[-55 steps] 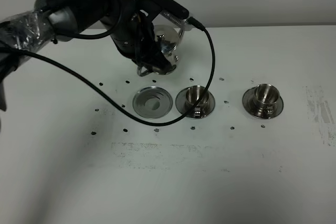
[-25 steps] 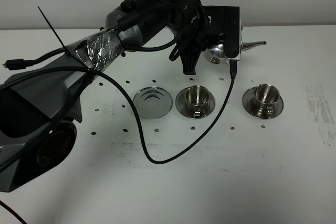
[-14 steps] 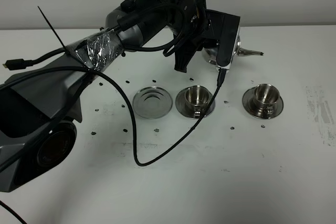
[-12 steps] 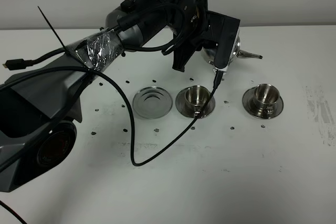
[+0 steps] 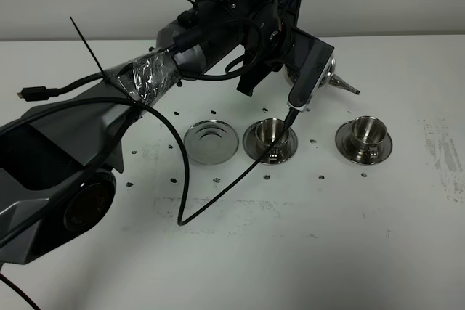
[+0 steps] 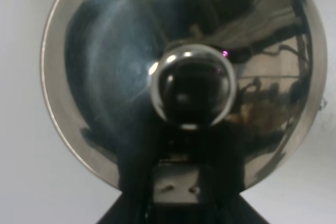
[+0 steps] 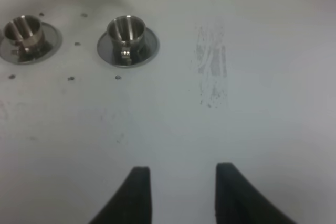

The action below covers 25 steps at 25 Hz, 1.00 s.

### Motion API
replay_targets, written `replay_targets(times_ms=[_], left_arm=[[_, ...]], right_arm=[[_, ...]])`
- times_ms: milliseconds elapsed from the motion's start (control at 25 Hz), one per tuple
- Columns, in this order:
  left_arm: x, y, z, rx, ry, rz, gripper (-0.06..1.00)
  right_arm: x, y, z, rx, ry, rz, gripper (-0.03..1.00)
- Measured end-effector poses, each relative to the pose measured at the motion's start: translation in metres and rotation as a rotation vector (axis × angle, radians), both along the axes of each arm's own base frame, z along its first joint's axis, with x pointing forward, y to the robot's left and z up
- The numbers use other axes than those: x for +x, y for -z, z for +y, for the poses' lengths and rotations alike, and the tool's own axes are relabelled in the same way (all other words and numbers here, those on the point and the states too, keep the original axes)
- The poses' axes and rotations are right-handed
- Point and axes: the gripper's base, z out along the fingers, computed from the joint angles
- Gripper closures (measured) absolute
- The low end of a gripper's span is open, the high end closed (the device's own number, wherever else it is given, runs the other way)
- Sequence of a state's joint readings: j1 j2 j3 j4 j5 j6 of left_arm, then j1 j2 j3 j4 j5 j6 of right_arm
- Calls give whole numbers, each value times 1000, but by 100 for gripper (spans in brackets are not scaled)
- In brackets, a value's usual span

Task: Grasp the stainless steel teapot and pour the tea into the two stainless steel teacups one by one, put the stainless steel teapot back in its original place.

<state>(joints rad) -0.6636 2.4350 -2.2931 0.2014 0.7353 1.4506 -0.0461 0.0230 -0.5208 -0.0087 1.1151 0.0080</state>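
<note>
The left gripper [image 6: 178, 188] holds the stainless steel teapot [image 6: 94, 77] tilted, spout pointing down toward the right teacup [image 5: 365, 136].

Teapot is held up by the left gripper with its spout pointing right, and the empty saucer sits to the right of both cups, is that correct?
Wrong on the saucer. The exterior high view shows the empty saucer to the left of both teacups. The teapot is indeed held up by the left gripper, spout pointing right.

My left arm [image 5: 218, 12] has tipped the stainless steel teapot [image 5: 328, 72] further over; its spout [image 5: 343, 85] now slants down to the right, lower than before.
</note>
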Motion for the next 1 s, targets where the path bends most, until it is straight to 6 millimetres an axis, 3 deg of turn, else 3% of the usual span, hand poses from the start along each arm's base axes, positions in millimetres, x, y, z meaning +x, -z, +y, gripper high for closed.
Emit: replay_targets(times_ms=[440, 1000], left_arm=[[-5, -3, -14, 63, 95, -109, 74], [-2, 19, -22, 99, 132, -143, 74]], right_arm=[[0, 0, 0, 0, 0, 0, 65], [0, 0, 0, 0, 0, 0, 65]])
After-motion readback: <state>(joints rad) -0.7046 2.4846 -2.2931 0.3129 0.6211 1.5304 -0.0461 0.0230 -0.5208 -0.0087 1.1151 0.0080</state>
